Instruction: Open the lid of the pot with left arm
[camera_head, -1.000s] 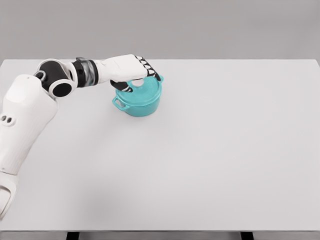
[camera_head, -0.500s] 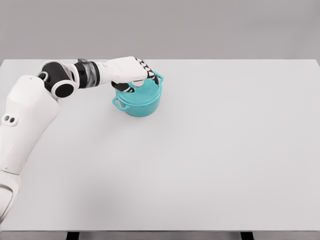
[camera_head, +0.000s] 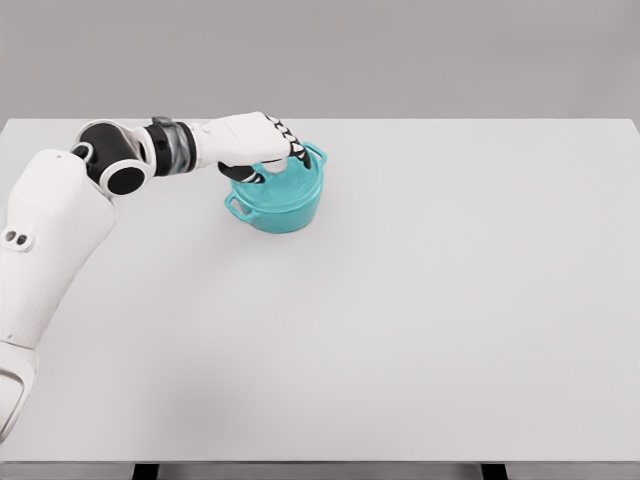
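Note:
A teal pot (camera_head: 272, 211) with two side handles stands on the white table (camera_head: 420, 300), left of the middle and towards the back. Its teal lid (camera_head: 300, 181) sits on top and lies flat. My left hand (camera_head: 268, 170) reaches in from the left and lies over the lid's centre, fingers curled down around the lid's knob, which the hand hides. The right arm is out of view.
The left forearm and elbow (camera_head: 125, 160) stretch across the table's back left part. The table's front edge runs along the bottom of the view, and a grey wall stands behind it.
The left hand has drawn a little to the left and its fingers have curled tighter over the knob. The lid still lies flat.

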